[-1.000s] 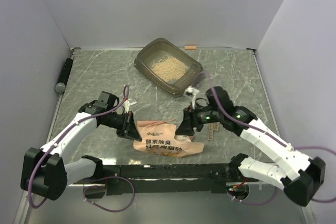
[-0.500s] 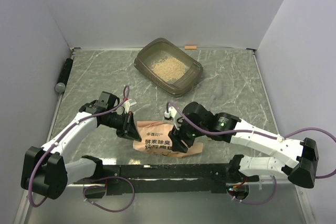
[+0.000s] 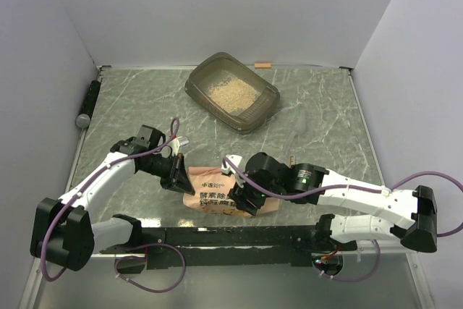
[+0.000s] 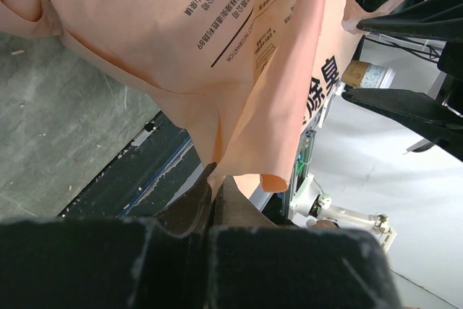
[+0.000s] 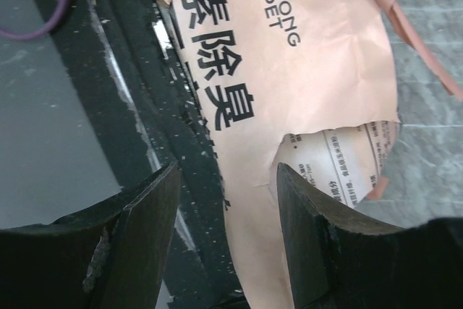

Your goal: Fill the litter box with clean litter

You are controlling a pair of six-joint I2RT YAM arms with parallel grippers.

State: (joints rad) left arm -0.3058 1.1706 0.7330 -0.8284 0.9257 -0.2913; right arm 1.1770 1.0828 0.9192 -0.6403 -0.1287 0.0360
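The grey-brown litter box [image 3: 268, 97] sits at the back of the table with pale tan clean litter [image 3: 230, 92] in it. The salmon-pink litter bag [image 3: 208, 195] [image 4: 217, 48] [image 5: 304, 85] lies crumpled near the front edge between both arms. My left gripper [image 3: 182, 179] [image 4: 215, 179] is shut on the bag's left edge. My right gripper [image 3: 242, 197] [image 5: 226, 179] stands open over the bag's right part, one finger on each side of a fold, not closed on it. The bag shows a torn opening [image 5: 340, 157] in the right wrist view.
A black rail [image 3: 231, 235] runs along the table's front edge just below the bag. A dark cylinder with a grey cap [image 3: 89, 103] lies at the left wall. A small orange piece [image 3: 262, 65] rests behind the box. White walls enclose three sides.
My right arm swung from the bag's right side, near the box's front corner, down and left over the bag's middle. The left arm and bag stayed where they were.
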